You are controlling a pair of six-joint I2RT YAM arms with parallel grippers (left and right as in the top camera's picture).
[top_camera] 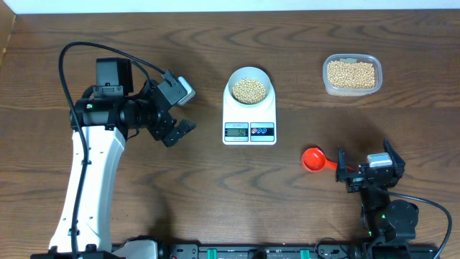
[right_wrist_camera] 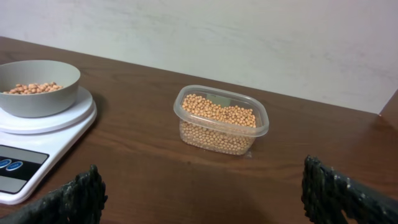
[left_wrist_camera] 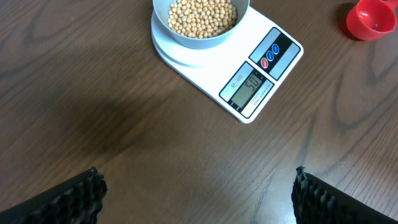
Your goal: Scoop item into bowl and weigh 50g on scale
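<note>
**Overhead: beans sit in the bowl on the scale, both claws spread and empty**

From above, the bowl (top_camera: 231, 80) stands on the back half of the scale (top_camera: 237, 115), about mid-table, with a heap of beans (top_camera: 249, 89) inside it. The left gripper (top_camera: 188, 108) hangs just to the left of the scale. Its fingers are wide apart with nothing between them, and it is clear of both bowl and scale. In the left wrist view the two dark fingertips (left_wrist_camera: 68, 199) frame bare wood. The scale lies ahead of them, turned at an angle, and its display (left_wrist_camera: 250, 85) shows what looks like 50.

The right gripper (top_camera: 343, 170) is well off to the front right of the scale, jaws equally spread. A red scoop (top_camera: 313, 159) lies on the table (top_camera: 144, 43) just to the left of it, handle pointing into the gap. I cannot tell whether the handle touches a finger. Its wrist view shows only the finger pads (right_wrist_camera: 78, 199) low in the frame. A clear container (top_camera: 327, 75) with more beans sits straight ahead, and the bowl and scale are off to the left.
</note>
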